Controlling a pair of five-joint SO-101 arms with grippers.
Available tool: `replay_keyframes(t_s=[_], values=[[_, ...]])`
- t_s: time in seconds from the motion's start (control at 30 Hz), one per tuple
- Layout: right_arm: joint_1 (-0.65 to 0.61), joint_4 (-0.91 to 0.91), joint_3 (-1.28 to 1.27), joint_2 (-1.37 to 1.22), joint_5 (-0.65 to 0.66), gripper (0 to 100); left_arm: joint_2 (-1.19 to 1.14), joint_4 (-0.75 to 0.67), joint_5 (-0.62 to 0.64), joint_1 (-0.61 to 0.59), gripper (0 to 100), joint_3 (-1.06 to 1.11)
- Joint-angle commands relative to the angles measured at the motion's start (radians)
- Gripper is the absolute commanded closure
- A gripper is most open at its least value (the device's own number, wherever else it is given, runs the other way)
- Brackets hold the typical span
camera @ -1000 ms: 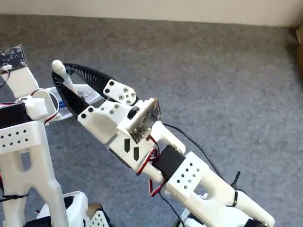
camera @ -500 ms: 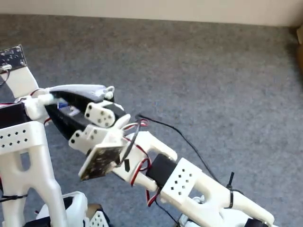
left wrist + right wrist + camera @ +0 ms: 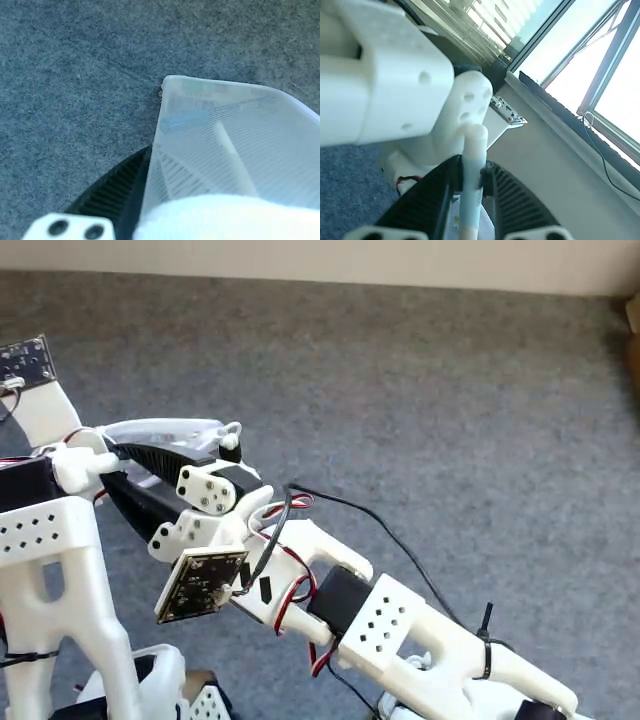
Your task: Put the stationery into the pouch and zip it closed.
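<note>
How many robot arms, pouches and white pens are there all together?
robot arms: 2 (left arm, right arm)
pouch: 1
white pen: 1, clamped in the right arm's jaws
total: 4

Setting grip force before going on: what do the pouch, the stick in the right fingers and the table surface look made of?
The pouch: thin translucent plastic, probably, with a fine striped weave; contents show through. The stick: smooth matte white plastic by its look, clamped in the right gripper. The table surface: grey fuzzy fabric, like felt or carpet; fibres show.
</note>
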State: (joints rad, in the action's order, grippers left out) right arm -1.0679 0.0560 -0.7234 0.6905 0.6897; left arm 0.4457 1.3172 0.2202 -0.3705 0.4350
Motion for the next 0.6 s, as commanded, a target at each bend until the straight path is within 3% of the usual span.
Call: replay_keyframes(t_s=[0.0,0.13,0.57], values=[[-0.019,-0.005,0.010,0.004,0.015,96.1,-0.021,-0.012,-0.008,0.027,99,0.031],[-0.019,-0.005,0.010,0.004,0.011,87.8,-0.024,-0.012,-0.008,0.027,99,0.031],[-0.019,-0.007,0.010,0.005,0.011,87.9,-0.024,-0.012,-0.009,0.027,99,0.031]])
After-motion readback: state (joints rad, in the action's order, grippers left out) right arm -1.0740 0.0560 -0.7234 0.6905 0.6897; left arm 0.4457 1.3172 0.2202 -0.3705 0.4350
